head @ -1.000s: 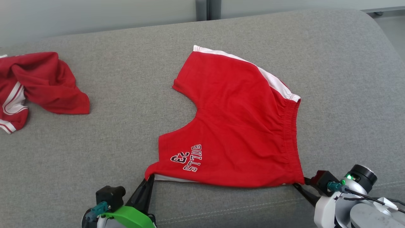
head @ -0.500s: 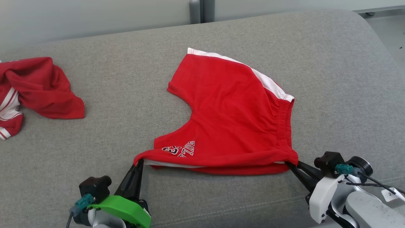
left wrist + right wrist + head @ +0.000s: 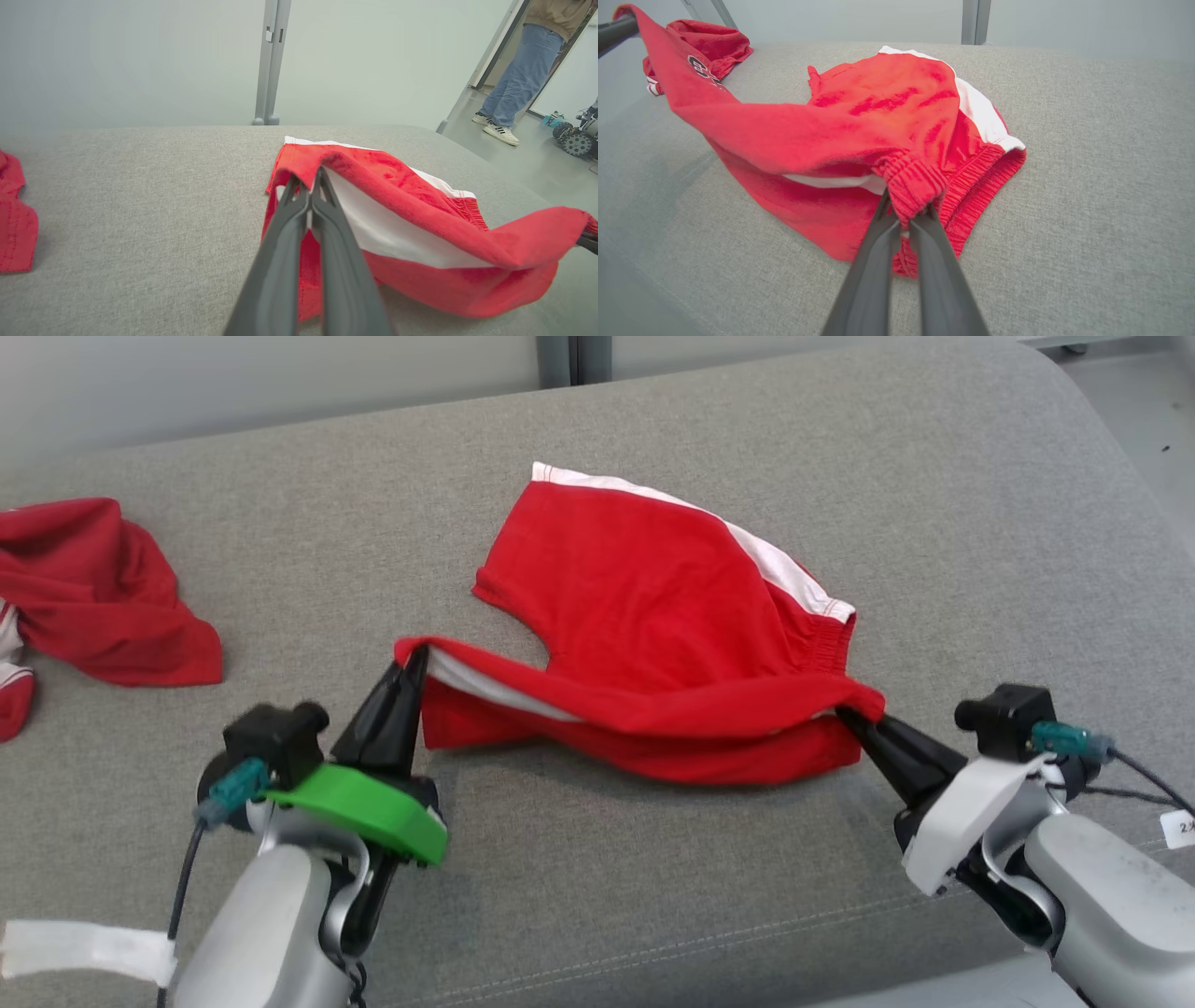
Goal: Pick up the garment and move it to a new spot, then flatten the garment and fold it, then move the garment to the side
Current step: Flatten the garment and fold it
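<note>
the near edge of the shorts [image 3: 672, 588], flat a second ago, now hangs above the cushion [image 3: 280, 579]. head view: folding is underway — left gripper [image 3: 415, 658] pinches the leg hem, right gripper [image 3: 854, 714] the waistband corner; next, carry both over evenly. left wrist view: soft red knit, white panel. right wrist view: ribbed elastic bunches between pressed jaws.

Even, diffuse light is filling all views, probably arriving from overhead. The garment [image 3: 672, 607] is casting a soft shadow on the grey cushion [image 3: 653, 896]. Wrist views are stretching noticeably toward their edges.
</note>
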Available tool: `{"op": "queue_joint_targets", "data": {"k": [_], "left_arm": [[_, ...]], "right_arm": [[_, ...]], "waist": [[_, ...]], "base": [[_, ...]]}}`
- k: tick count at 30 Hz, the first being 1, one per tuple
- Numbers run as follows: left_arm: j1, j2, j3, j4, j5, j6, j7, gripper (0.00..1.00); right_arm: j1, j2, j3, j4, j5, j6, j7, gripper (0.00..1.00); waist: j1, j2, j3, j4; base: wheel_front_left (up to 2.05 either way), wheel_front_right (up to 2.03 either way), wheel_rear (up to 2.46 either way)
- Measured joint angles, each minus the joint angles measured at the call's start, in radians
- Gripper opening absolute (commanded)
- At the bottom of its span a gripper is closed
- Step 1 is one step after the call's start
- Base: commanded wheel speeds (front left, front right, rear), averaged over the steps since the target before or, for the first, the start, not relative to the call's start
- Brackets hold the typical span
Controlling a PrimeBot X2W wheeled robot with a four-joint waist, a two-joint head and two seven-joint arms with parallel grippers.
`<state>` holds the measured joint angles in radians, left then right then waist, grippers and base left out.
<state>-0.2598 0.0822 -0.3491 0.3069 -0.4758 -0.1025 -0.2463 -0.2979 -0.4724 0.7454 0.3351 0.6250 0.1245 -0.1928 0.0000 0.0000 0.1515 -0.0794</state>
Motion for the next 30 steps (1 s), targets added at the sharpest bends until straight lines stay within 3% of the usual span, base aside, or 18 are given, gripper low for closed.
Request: {"op": "queue_joint_targets", "data": {"k": [12, 21, 30], "left_arm": [[-0.333, 0.016, 0.016, 0.078, 0.027, 0.002, 0.145, 0.0], [-0.537, 0.032, 0.013, 0.176, 0.073, 0.011, 0.237, 0.0], [-0.684, 0.062, 0.009, 0.272, 0.12, 0.012, 0.254, 0.0]], "right_arm": [[-0.205, 0.033, -0.042, 0.027, 0.193, 0.0, 0.109, 0.0], [-0.324, 0.096, -0.016, 0.064, 0.241, 0.0, 0.158, 0.0], [-0.429, 0.152, -0.011, 0.138, 0.268, 0.0, 0.14, 0.0]], "waist": [[0.0, 0.0, 0.108, -0.033], [0.0, 0.0, 0.222, -0.08], [0.0001, 0.0, 0.342, -0.156]], "base": [[0.0, 0.0, 0.0], [0.0, 0.0, 0.0], [0.0, 0.0, 0.0]]}}
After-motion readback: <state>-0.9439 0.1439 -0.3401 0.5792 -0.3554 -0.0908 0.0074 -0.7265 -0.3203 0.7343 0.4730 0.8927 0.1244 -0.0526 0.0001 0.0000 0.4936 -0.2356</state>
